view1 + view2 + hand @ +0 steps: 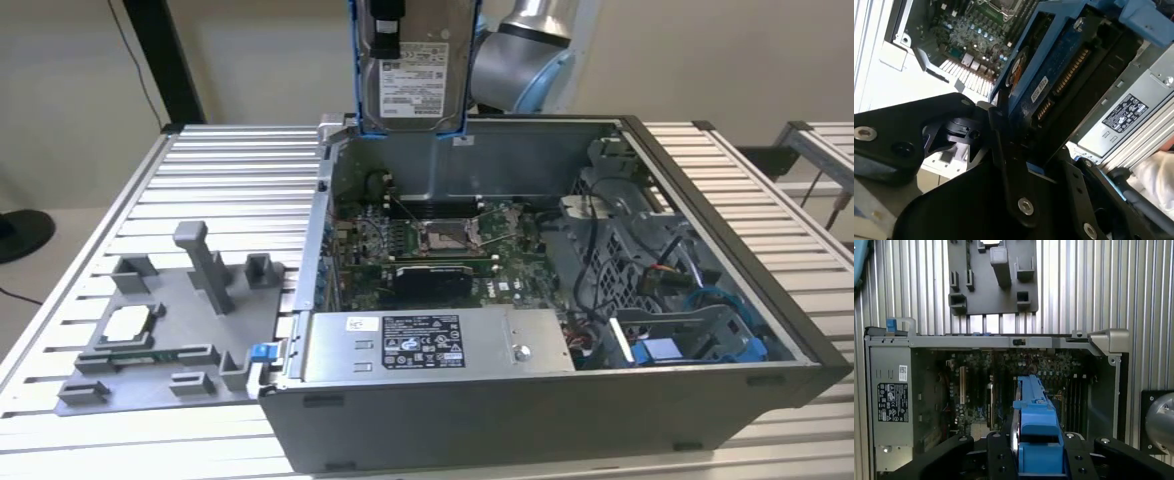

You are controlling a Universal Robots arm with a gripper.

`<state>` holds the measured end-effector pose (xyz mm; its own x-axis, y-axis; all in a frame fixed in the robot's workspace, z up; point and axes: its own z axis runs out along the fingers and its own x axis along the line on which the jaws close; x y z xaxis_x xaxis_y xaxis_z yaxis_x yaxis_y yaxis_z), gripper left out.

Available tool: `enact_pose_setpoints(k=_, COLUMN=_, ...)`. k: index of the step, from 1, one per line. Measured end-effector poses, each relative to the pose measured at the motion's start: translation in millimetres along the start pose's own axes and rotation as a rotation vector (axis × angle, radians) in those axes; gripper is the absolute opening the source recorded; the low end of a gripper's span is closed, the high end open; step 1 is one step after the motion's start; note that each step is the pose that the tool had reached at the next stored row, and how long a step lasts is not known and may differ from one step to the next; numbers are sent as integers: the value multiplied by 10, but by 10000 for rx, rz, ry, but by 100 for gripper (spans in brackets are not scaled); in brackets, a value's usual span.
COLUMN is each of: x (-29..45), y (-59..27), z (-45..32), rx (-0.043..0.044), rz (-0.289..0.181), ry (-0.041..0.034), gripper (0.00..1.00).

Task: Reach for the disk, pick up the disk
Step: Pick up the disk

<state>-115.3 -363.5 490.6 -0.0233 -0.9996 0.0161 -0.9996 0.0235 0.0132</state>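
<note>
The disk (414, 85), a silver drive with a white label and blue bracket edges, hangs upright in the air above the back wall of the open computer case (747, 250). My gripper (1038, 455) is shut on it, its black fingers (999, 455) clamping both sides of the blue bracket (1036, 410). In the second wrist view the disk's dark underside and connector (1054, 80) stick out from between the fingers of the gripper (1014, 150). The arm's silver and blue joint (527, 50) sits just behind the disk.
Inside the case lie the motherboard (441, 240), a grey power supply (427, 345) and blue cabling (694, 330). At the exterior view's left a grey holder with upright posts (174, 330) carries a small square chip (130, 322) on the slatted metal table (227, 170).
</note>
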Motion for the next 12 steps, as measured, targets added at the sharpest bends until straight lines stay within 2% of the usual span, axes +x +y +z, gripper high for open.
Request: enact_pose_setpoints(k=12, x=-5, y=-258, z=-4, rx=-1, rz=-1, ry=0, gripper=0)
